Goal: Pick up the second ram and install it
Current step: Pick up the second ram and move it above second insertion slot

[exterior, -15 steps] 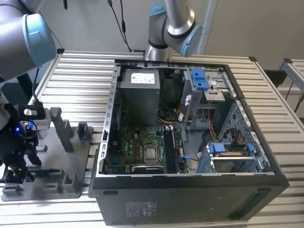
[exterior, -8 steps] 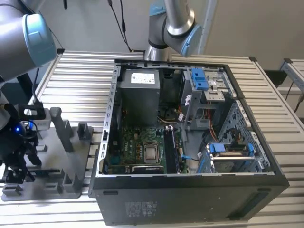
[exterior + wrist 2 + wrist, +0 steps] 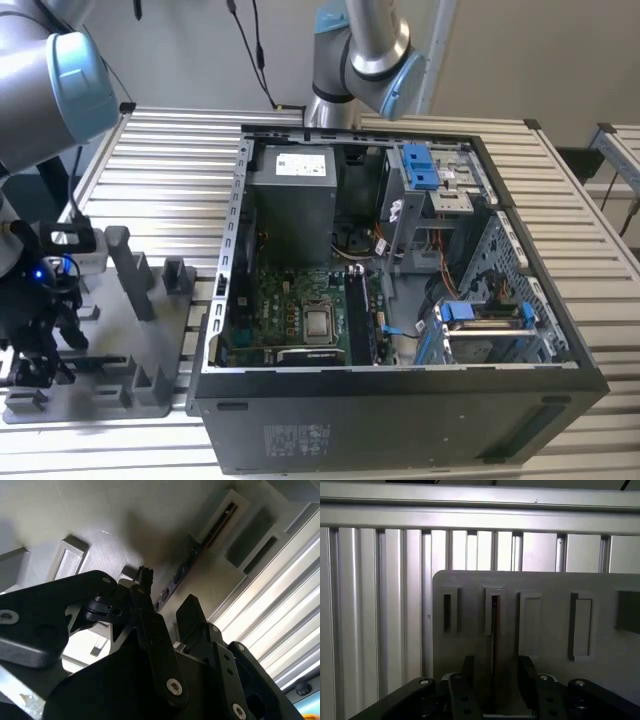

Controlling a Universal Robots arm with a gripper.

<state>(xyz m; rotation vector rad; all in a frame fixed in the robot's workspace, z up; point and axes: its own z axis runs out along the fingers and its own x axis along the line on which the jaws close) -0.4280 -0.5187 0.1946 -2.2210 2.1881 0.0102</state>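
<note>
First wrist view showed the black gripper (image 3: 496, 670) poised over the second ram (image 3: 493, 640), a long, thin, dark memory stick that stood on its long edge in a narrow slot of a grey plastic holder tray with upright posts (image 3: 545, 582). The jaws were spread, one on each side of the stick, with a gap showing between each and the stick, so they pinched nothing. Seen edge-on, the stick's long axis ran along the slot, from between the jaws toward the tray edge that bordered the slatted aluminium table (image 3: 380, 605). In the second wrist view the stick (image 3: 176, 577) likewise lay lengthwise in its slot, one end between the jaws and the other pointing away from them. Its flat faces were turned from both wrist cameras, so any label on it could not be told. In the exterior view the grey robot arm with a blue joint cap (image 3: 50, 70) reached down over the tray at the exterior view's left, just beside an open black desktop computer case (image 3: 400, 420). Inside the case sat a green motherboard (image 3: 300, 300) and a grey metal power supply box (image 3: 290, 205) with a pale label (image 3: 300, 162). Its print, like the white print on the case's near wall (image 3: 300, 440), was too small to read.
</note>
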